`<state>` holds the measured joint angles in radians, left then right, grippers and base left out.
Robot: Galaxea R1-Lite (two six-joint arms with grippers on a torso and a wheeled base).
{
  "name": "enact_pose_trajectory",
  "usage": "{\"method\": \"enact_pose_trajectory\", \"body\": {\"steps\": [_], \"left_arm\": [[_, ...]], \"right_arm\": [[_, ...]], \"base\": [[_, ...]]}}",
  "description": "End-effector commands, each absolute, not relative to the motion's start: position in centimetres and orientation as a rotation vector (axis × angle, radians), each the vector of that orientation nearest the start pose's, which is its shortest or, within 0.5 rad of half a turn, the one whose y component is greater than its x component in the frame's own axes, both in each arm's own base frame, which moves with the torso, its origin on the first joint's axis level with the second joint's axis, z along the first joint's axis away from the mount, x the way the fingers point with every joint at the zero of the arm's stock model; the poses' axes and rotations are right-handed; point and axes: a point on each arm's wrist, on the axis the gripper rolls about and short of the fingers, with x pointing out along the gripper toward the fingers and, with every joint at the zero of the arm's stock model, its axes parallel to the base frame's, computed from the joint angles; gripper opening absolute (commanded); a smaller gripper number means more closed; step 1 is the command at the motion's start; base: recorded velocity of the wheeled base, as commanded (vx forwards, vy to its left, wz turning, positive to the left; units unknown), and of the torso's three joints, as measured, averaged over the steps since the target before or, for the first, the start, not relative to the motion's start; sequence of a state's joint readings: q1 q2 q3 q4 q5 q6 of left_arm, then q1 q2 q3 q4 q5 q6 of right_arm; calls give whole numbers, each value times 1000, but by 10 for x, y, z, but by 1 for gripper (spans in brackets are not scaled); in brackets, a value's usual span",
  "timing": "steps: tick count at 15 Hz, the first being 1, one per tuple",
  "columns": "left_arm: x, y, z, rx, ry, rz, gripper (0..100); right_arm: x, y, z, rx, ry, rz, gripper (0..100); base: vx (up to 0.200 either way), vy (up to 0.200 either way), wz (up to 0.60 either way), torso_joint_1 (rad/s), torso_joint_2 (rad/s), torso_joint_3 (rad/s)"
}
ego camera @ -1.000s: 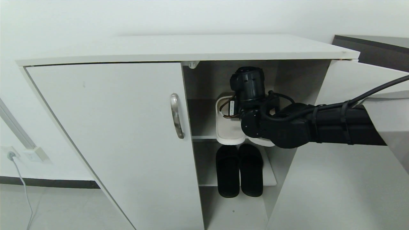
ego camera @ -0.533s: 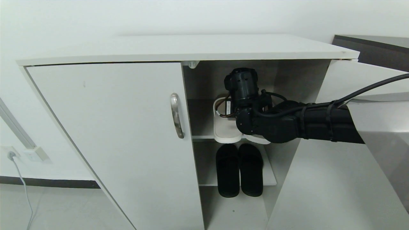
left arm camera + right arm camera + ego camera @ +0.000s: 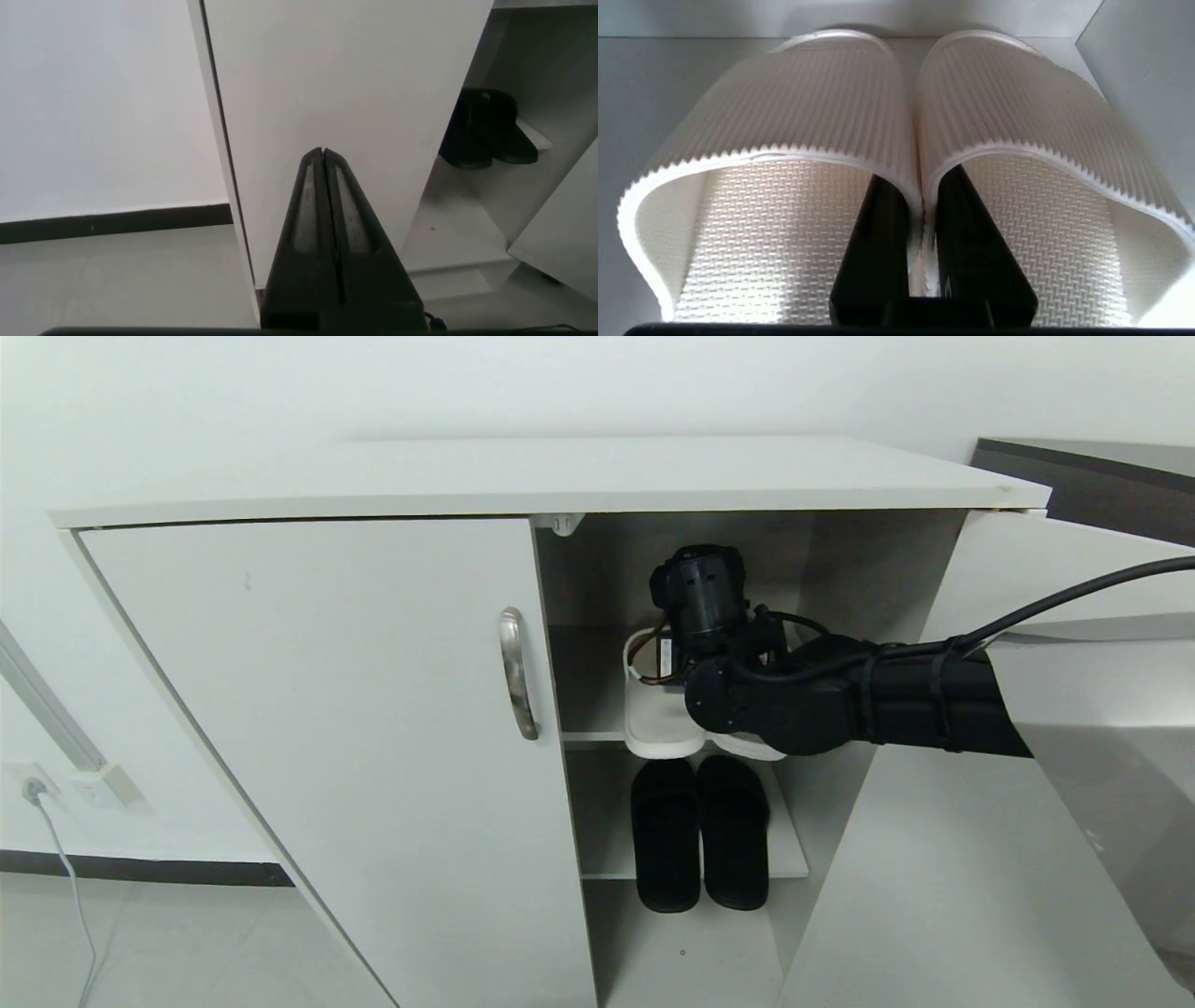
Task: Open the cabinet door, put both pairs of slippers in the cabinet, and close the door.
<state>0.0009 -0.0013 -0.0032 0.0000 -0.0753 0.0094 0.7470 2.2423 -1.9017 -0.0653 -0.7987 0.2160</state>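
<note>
The white slippers [image 3: 656,726] lie side by side on the cabinet's upper shelf, heels hanging over its front edge. My right gripper [image 3: 923,201] is shut on the white slippers [image 3: 785,121], one finger inside each strap, pinching the two inner walls together. My right arm reaches in through the open right half of the cabinet [image 3: 560,476]. The black slippers [image 3: 700,831] rest on the shelf below, also in the left wrist view [image 3: 486,126]. My left gripper [image 3: 322,159] is shut on nothing and hangs low in front of the closed left door.
The left door [image 3: 308,709] is closed, with a metal handle [image 3: 516,672] at its right edge. The right door [image 3: 980,859] stands swung open under my right arm. A wall socket with a cable [image 3: 33,791] sits low at the left.
My right arm has pushed farther into the cabinet and slightly left, sliding the white slippers deeper onto the upper shelf. The black slippers have not moved.
</note>
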Motion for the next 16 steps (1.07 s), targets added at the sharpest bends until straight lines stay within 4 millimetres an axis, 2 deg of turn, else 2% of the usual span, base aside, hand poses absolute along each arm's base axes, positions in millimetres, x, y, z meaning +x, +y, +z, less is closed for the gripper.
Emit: {"method": "enact_pose_trajectory", "body": {"steps": [1, 2, 7, 11, 15, 16], "left_arm": [[-23, -2, 76, 9, -3, -71, 0], [-23, -1, 76, 9, -3, -61, 0], [-23, -1, 76, 9, -2, -43, 0], [-23, -1, 76, 9, -2, -44, 0], [-23, -1, 76, 9, -2, -48, 0], [-23, -1, 76, 8, -2, -49, 0]], "right_arm": [[356, 308, 219, 19, 194, -73, 0], [356, 308, 218, 18, 195, -73, 100], [353, 307, 215, 7, 212, -73, 100], [339, 307, 220, 5, 219, -53, 100], [300, 301, 233, -4, 232, -5, 100], [283, 297, 237, -12, 239, 15, 100]], "base": [[0, 0, 0, 0, 0, 0], [0, 0, 0, 0, 0, 0], [0, 0, 0, 0, 0, 0], [0, 0, 0, 0, 0, 0], [0, 0, 0, 0, 0, 0], [0, 0, 0, 0, 0, 0]]}}
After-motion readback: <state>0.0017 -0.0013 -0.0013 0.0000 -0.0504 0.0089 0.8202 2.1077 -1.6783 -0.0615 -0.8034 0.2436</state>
